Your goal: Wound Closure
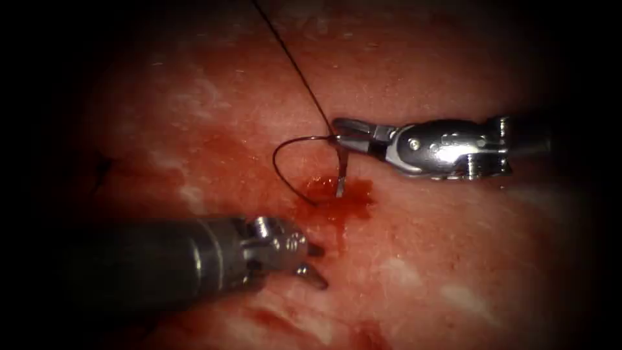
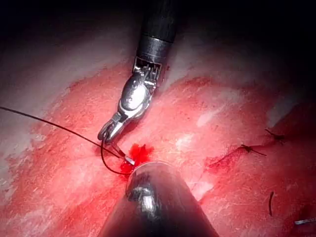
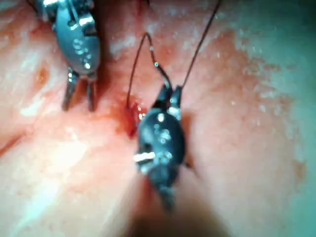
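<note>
closest to the endoscope, the left tool (image 1: pixel 311 262) comes in low from the picture's left, its fingers (image 1: pixel 315 279) parted and holding nothing, hovering just below the red fluid (image 1: pixel 340 201) pooled on the tissue (image 1: pixel 194 116). the right tool (image 1: pixel 346 133) reaches in from the picture's right, its fingers parted at the curved needle (image 1: pixel 341 170) near its thread end. the needle hangs down from the fingers with its tip at the red fluid; whether the tip has entered the tissue cannot be told. dark thread (image 1: pixel 291 58) runs up and away from the fingers, and a slack loop curls to the left and back down to the wet spot.

risks, as a judgement: the right tool sits far back on the curve, so the needle could twist or slip in the fingers if pushed. the slack loop lies close to the needle and could catch on it or on the open left tool. the red fluid hides the exact entry spot.

the left wrist view adds what the endoscope lacks: a stretch of the cut (image 2: pixel 232 155) with dark stitches (image 2: pixel 252 149) across it and loose cut thread ends (image 2: pixel 271 202) nearby. the right wrist view shows the left tool's parted fingers (image 3: pixel 79 94) plainly, with the loop standing between the two tools.
</note>
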Robot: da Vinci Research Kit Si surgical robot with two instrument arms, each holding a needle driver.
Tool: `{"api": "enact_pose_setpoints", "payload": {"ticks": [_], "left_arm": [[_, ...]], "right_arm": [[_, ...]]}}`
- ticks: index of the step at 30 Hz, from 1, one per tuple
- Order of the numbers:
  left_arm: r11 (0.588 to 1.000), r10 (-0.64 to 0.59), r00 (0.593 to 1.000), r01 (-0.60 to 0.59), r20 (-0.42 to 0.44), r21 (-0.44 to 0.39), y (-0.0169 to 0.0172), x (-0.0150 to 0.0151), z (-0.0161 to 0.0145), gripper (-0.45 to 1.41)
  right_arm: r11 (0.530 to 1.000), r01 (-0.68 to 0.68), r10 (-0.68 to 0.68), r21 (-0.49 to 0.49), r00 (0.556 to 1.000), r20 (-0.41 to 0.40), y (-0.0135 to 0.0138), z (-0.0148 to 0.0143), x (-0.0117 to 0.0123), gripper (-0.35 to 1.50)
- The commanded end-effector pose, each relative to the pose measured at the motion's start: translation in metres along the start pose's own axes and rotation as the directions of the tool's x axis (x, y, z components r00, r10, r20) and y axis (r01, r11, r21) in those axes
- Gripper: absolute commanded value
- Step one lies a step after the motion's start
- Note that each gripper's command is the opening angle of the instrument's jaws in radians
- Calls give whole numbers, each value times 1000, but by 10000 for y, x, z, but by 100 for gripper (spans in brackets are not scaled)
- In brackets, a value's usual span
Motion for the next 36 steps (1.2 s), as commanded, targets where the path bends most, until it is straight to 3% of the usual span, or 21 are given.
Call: {"api": "enact_pose_setpoints", "payload": {"ticks": [1, 17, 36], "left_arm": [[1000, 2, 1000, -2, 1, -4, -1, 0, 13, 20], [1000, 19, 1000, -19, 1, -13, -7, -7, 26, 19], [1000, 18, 1000, -18, 2, -13, -14, -9, 34, 17]], "right_arm": [[1000, -18, 18, 1, 1000, -4, -6, 5, -2, -35], [981, -196, 196, 1, 980, -30, 12, -6, 6, -35], [916, -400, 400, 9, 916, -4, 19, -5, 3, -35]]}}
